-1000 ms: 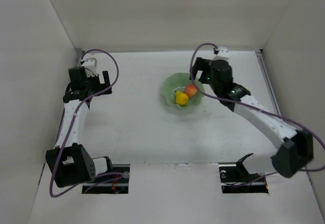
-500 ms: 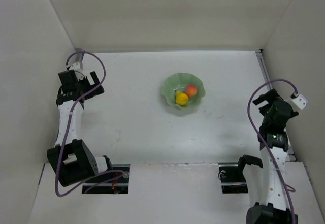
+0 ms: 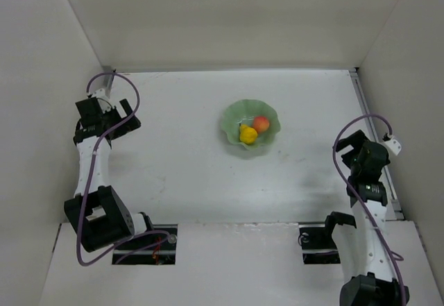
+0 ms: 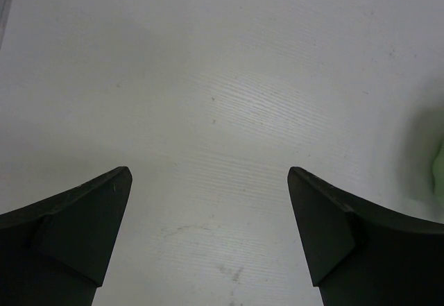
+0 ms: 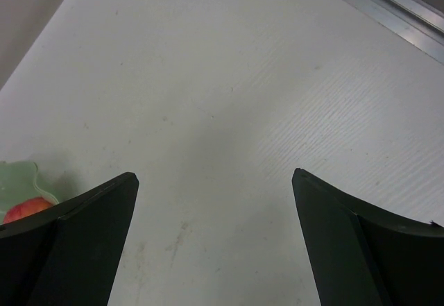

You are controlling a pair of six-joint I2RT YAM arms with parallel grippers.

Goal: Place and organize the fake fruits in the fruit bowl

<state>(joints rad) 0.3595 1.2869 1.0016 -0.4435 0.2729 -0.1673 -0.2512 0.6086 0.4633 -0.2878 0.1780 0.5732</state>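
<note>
Nestled inside fruit bowl [image 3: 231, 121]: yellow pear [image 3: 248, 134] just beside orange-red peach [image 3: 261, 123]. Well left of bowl, left hand [image 4: 208, 174] spread open, gripping nothing; well right of bowl, right hand [image 5: 215, 177] likewise open above the surface [image 5: 229, 77].

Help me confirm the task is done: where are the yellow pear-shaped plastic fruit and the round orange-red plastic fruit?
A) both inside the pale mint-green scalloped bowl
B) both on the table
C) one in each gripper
A: the yellow pear-shaped fruit and the round orange-red fruit lie side by side inside the pale mint-green scalloped bowl.
</note>
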